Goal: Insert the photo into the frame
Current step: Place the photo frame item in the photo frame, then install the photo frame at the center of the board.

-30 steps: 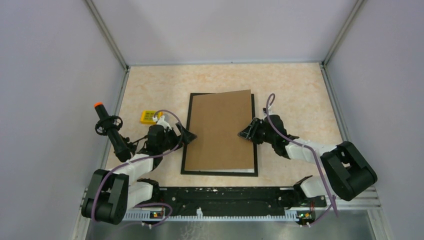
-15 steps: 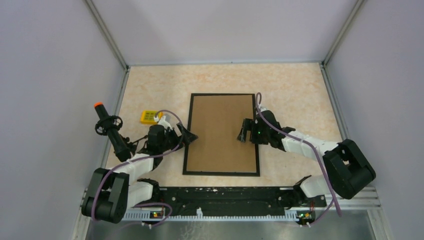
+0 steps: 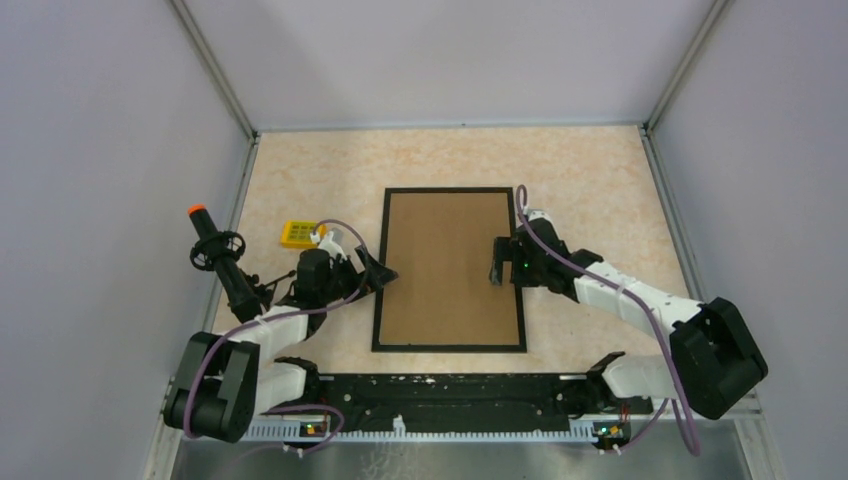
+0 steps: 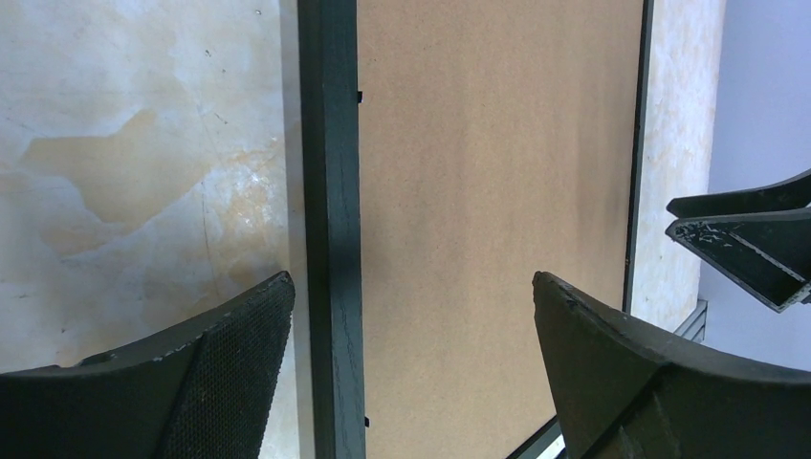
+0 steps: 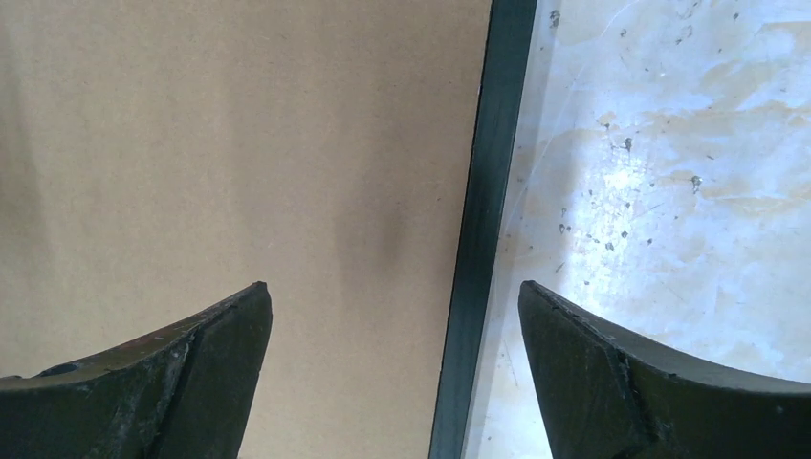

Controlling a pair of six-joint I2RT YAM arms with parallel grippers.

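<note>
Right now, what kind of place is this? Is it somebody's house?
Probably a robot test booth, not a house: plain grey walls box in a small table, metal rails edge them, and a left arm and a right arm are bolted along its near edge.

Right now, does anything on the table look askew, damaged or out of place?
Nothing stands out. The brown cardboard sheet lies flat and square inside the black frame, its rail showing evenly on all sides. No tear or spill shows; the photo is not visible.
</note>
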